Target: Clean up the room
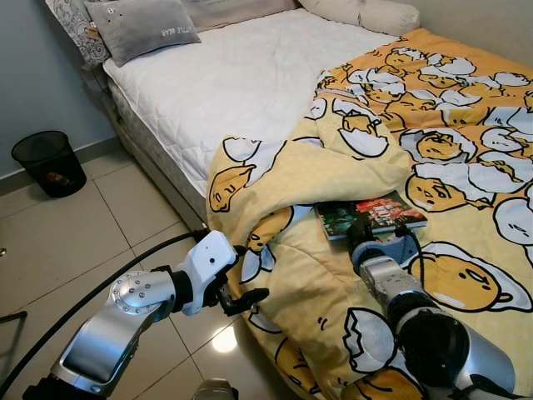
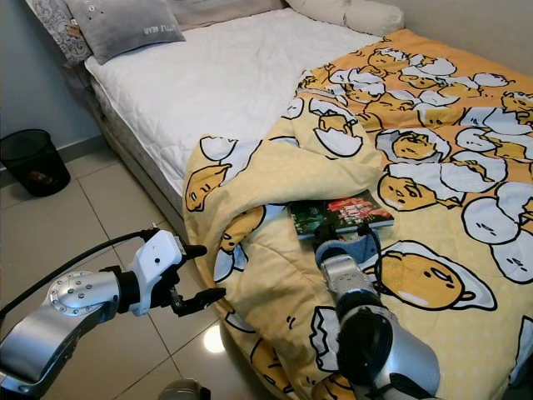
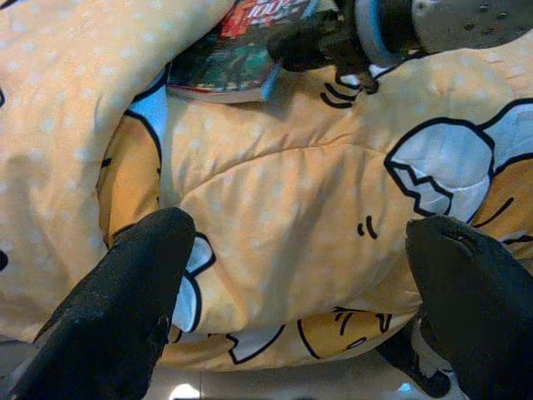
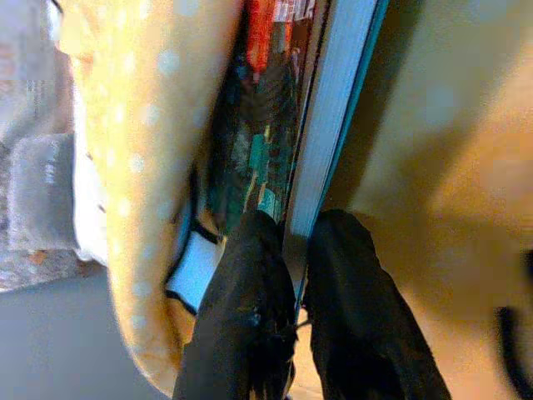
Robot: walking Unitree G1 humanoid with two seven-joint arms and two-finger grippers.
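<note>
The right gripper [image 4: 291, 275] has its two black fingers [image 4: 250, 292] pinched onto the near edge of a book [image 1: 371, 215], one finger on the cover and the other under it, so the book's edge sits between them. The book has a dark green and red cover and lies flat on the yellow egg-print blanket [image 1: 450, 158], partly tucked under the near side of a raised fold of that blanket. The right arm reaches up over the blanket toward the book.

The left gripper [image 1: 241, 296] has its fingers [image 3: 125, 308] spread wide apart and holds nothing. It hangs above the tiled floor [image 1: 108, 225], close beside the part of the blanket that droops off the bed's edge, and points at that drooping fold, short of the book.

The blanket covers the side of the bed [image 1: 241, 79] nearer the book and spills off its foot toward the floor. The bare white mattress shows beyond the book, with a grey pillow [image 1: 141, 29] and a white pillow [image 1: 358, 12] at the head of the bed. A black wastebasket [image 1: 48, 162] stands on the floor, well apart from the book, beside the bed's far corner.
</note>
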